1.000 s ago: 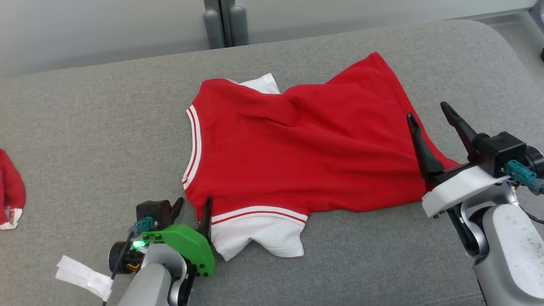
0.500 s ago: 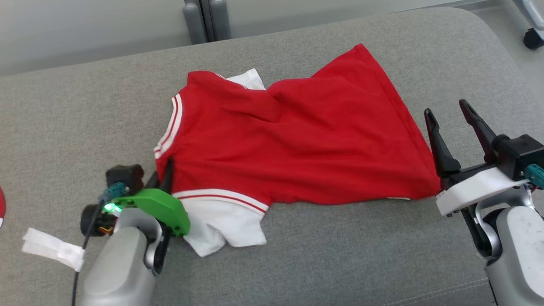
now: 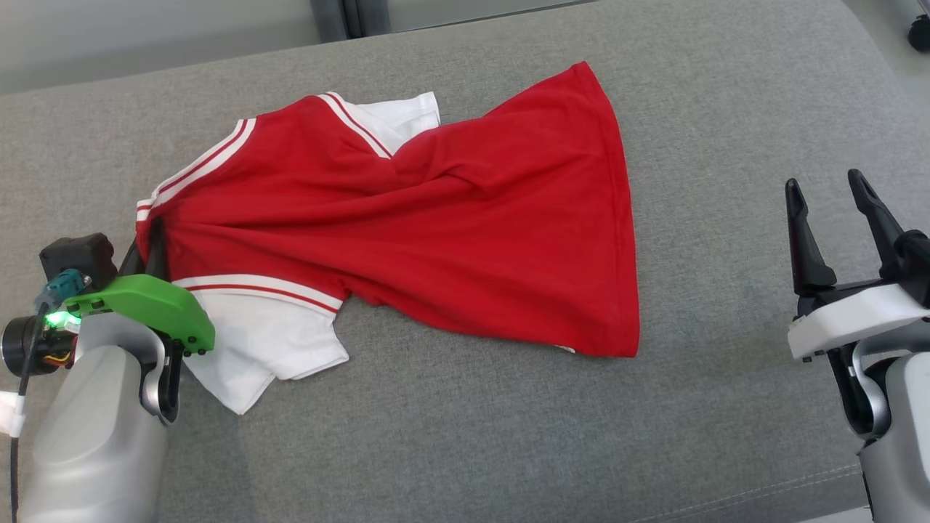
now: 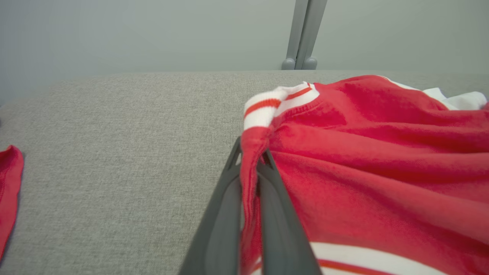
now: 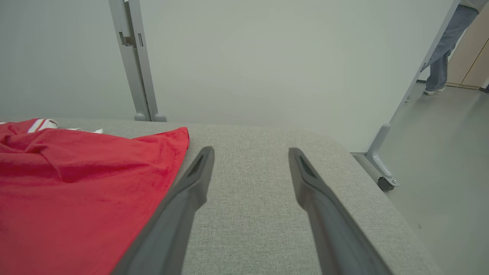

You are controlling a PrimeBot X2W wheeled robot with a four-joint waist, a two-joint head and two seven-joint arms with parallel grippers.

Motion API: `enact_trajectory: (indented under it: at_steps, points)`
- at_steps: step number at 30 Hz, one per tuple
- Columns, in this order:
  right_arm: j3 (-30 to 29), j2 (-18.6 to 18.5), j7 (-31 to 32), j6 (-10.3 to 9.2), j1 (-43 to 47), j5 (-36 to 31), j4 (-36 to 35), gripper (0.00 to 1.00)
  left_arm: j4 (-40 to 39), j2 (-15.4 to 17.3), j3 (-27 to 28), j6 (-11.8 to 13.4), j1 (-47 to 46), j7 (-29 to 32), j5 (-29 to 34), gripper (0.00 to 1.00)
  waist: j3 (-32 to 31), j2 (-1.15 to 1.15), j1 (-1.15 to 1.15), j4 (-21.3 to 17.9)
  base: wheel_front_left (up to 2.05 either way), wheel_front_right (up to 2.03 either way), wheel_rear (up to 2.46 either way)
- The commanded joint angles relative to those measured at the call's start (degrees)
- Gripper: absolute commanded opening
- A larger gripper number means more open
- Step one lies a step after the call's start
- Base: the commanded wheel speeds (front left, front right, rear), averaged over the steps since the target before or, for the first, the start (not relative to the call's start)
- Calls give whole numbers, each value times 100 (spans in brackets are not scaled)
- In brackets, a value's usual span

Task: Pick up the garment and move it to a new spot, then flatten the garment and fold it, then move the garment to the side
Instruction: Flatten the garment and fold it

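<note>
The garment [image 3: 436, 232] is a red shirt with white sleeves and red-and-white striped trim, lying rumpled across the grey cushion. My left gripper [image 3: 149, 243] is shut on its left edge by the striped collar; the left wrist view shows red fabric of the garment [image 4: 363, 160] pinched between the two fingers of the left gripper [image 4: 250, 152]. Folds in the cloth run from that grip toward the hem. My right gripper [image 3: 825, 189] stands open over bare cushion to the right of the hem, apart from the garment [image 5: 76, 179]. In the right wrist view the right gripper [image 5: 250, 152] holds nothing.
The grey cushion [image 3: 726, 145] reaches a rounded edge at the far right, with floor beyond. Another red cloth [image 4: 9, 191] lies at the far left. A grey partition post [image 5: 133, 61] stands behind the cushion. A person's legs [image 5: 439, 57] show past the partition, far right.
My left gripper has shut on the garment's collar edge and pulled it leftward, stretching the cloth. The hem slid away from my open right gripper. The head camera has shifted too.
</note>
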Motion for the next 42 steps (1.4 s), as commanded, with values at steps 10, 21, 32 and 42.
enact_trajectory:
  at_steps: [10,21,32,42]
  points:
    - [542,-191,298,-8,-501,-27,732,100,-1052,-351,121,-143,554,-327,116,100,-189,0,0,447,0,0,0]
    - [1185,-250,924,-8,-1183,283,2228,100,-3489,-940,498,-161,2225,-321,659,100,-248,0,0,1010,0,0,0]
    - [1599,-347,882,-8,-1669,770,3742,35,-4163,-1204,439,-104,2788,-322,743,100,-128,0,0,1470,0,0,0]
    - [1809,-501,308,-8,-2160,884,4143,0,-4237,-1232,502,-106,2845,-322,762,100,-92,0,0,1497,0,0,0]
